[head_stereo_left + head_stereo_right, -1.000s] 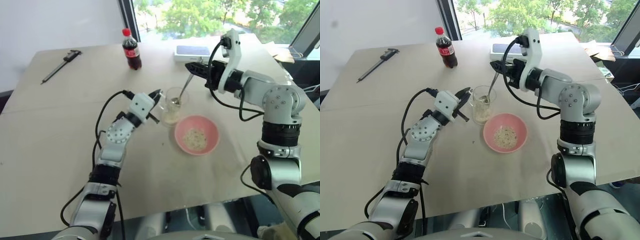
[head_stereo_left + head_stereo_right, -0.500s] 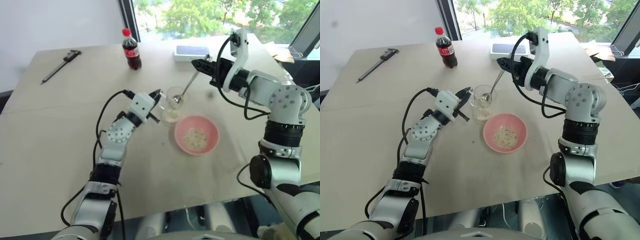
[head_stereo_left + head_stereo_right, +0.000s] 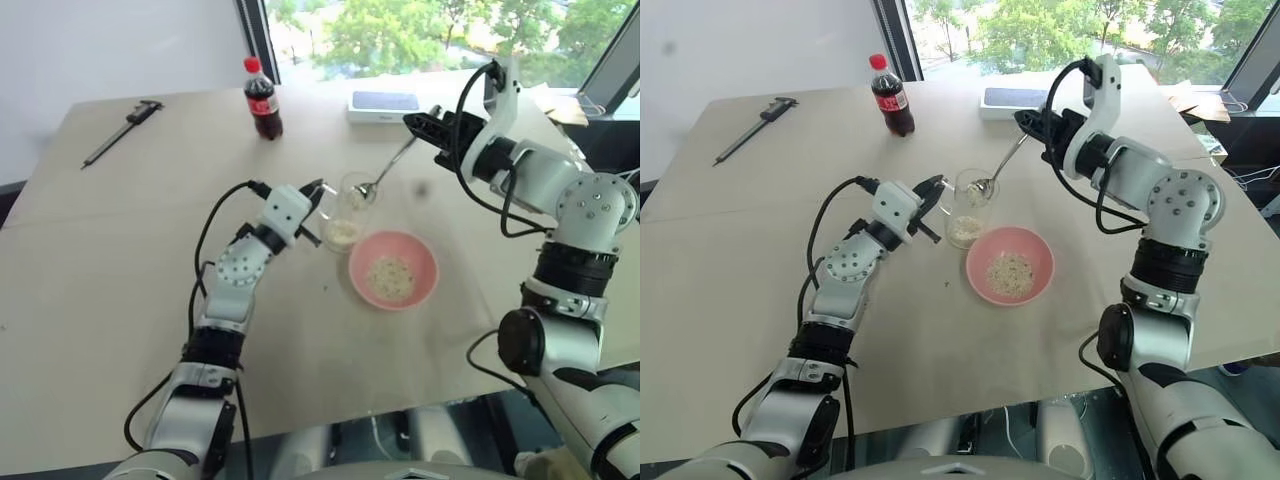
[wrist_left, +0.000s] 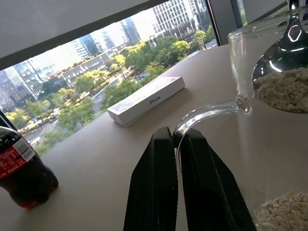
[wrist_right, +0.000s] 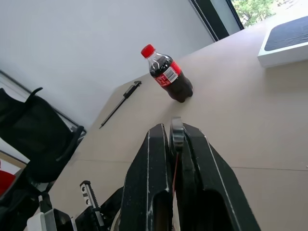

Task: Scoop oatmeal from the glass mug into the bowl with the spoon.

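While the spoon (image 3: 998, 172) is sitting with its loaded head at the rim of the glass mug (image 3: 967, 208), centre of the frame, the right gripper (image 3: 1032, 120) is clamping its handle and the left gripper (image 4: 177, 144) is pinching the mug's handle. Judging by this, the head wants keeping level while travelling to the pink bowl (image 3: 1010, 265) just below and right, then tipping over its middle. Counting: one spoon, one mug, one bowl, oatmeal (image 4: 284, 89) in mug, spoon and bowl, one cola bottle (image 3: 890, 96), one iPhone box (image 4: 146, 100), one caliper (image 3: 750, 130).
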### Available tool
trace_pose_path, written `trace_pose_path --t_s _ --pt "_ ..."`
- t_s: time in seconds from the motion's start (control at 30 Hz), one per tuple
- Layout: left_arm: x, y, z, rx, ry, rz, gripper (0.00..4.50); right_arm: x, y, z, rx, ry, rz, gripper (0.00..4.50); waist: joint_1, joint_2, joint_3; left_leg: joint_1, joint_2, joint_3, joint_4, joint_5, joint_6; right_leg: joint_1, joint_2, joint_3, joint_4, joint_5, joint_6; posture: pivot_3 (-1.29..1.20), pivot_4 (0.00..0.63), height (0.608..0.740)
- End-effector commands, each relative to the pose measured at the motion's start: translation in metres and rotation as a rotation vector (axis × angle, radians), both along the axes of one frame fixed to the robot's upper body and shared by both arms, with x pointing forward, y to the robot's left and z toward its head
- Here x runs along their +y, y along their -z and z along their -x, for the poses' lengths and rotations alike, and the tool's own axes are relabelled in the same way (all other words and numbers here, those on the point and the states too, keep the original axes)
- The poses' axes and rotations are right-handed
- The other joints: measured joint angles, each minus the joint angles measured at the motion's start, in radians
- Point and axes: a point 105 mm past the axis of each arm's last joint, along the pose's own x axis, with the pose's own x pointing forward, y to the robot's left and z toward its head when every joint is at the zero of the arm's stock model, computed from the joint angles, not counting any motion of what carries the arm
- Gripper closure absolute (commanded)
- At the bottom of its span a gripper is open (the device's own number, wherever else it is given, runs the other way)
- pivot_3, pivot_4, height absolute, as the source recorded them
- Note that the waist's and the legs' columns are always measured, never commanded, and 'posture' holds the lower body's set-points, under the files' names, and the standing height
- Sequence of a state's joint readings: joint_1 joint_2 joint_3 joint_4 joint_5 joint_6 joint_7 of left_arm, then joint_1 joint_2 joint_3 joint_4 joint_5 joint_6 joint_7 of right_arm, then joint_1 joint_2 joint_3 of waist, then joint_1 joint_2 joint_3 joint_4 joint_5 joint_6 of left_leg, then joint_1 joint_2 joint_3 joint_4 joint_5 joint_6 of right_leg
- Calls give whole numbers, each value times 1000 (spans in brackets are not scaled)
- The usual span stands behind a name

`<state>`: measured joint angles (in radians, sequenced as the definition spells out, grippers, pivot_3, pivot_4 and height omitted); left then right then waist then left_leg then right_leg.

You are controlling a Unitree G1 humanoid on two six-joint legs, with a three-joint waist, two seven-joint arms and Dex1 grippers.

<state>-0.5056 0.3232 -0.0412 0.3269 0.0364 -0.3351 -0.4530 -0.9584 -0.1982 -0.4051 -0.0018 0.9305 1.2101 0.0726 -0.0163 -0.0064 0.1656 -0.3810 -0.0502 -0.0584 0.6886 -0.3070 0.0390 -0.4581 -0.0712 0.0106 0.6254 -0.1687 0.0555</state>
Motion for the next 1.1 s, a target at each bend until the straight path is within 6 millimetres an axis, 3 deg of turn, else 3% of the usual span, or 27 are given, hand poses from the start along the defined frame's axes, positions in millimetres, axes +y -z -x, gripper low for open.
trace_pose_path --t_s 0.03,0.3,0.63,0.8,1.1 --pt "-3 -19 1 -75 15 20 4439 -3 -15 7 -92 17 27 4500 0 0 0 0 0 0 0 0 0 0 0 0 0 0 0 0 150 740" --pt "-3 -20 2 -80 14 27 4439 4 -14 12 -149 -16 107 4500 0 0 0 0 0 0 0 0 0 0 0 0 0 0 0 0 150 740" --pt "-2 -20 3 -83 14 30 4439 -3 -8 7 -28 5 -34 4500 1 0 0 0 0 0 0 0 0 0 0 0 0 0 0 0 150 740" --pt "-1 -28 2 -118 -7 67 4439 -17 -3 3 76 61 -174 4500 1 0 0 0 0 0 0 0 0 0 0 0 0 0 0 0 150 740" --pt "-1 -26 1 -115 -16 107 4439 -35 2 0 209 137 -356 4500 0 0 0 0 0 0 0 0 0 0 0 0 0 0 0 0 150 740"
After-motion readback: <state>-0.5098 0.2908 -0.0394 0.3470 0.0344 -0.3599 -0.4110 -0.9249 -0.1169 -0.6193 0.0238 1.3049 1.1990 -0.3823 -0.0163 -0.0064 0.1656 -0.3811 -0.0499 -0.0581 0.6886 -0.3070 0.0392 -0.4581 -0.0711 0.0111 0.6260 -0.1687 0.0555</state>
